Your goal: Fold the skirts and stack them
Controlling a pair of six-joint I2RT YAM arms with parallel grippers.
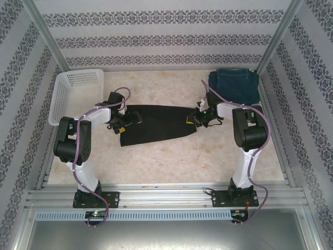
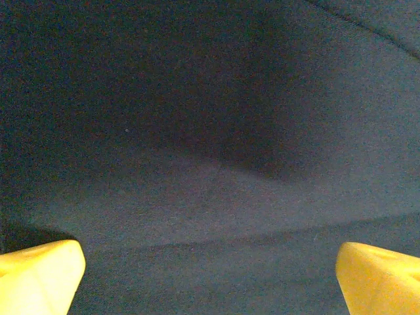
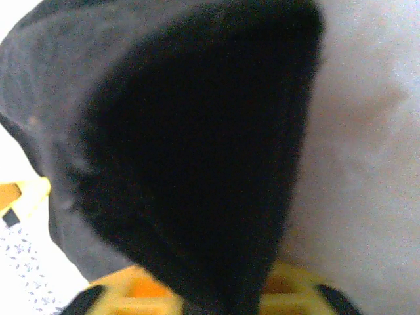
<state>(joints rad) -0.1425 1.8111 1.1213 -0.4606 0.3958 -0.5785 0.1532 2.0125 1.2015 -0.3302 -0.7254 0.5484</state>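
left fingers [image 1: 121, 126]: spread wide, gripping nothing; placed over the end of the black skirt [image 1: 156, 125] that lies nearest the white basket [image 1: 67, 96]. in the left wrist view the two yellow fingertips [image 2: 39, 275] stand far apart at the lower corners, with plain dark cloth between and beyond them and a soft shadow across it; whether the tips touch the cloth cannot be told. right fingers [image 1: 193, 119]: drawn narrow and pinched on the black skirt at its end farthest from the basket; in the right wrist view a fold of black cloth comes out from between the yellow fingers at the bottom edge and stands up close to the lens, with the pale surface [image 1: 208, 156] to one side of it. black skirt: one piece, laid lengthwise across the middle of the surface, starting just beside the basket's near corner and running away from it; broader at the basket end, narrower at the other. denim skirt [image 1: 234, 86]: dark teal-blue, folded into a compact block, lying well apart from the basket at the opposite far corner of the surface, just beyond the right arm's wrist. white basket: mesh plastic, lying along the side wall at the far corner.
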